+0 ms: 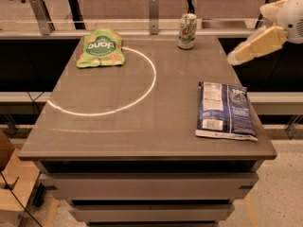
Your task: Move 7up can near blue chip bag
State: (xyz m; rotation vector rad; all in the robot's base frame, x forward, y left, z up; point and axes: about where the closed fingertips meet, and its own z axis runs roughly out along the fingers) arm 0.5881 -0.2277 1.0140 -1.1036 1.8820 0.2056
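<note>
Standing upright on the far edge of the table [142,131], right of centre, the 7up can [187,30] shows a white and silvery body with green markings and a metal top. It touches nothing but the tabletop. The blue chip bag [226,110] lies flat on the near right part of the same surface, well apart from the can, with bare tabletop between them. Its white label panel faces up along its left side, and its near edge reaches close to the front right corner of the table.

The gripper [236,57], a pale cream tapered form, hangs in the air just past the right edge of the table, to the right of the can and on the far side of the bag. It holds nothing and touches neither object. It is open. The arm [286,13] that carries it rises toward the upper right corner of the view.

A green bag [100,48] with rounded corners lies flat at the far left, well apart from the can. A thin white arc [155,77] curves across the tabletop from beside the green bag toward the left edge. Three metal posts [153,6] stand behind the table.
</note>
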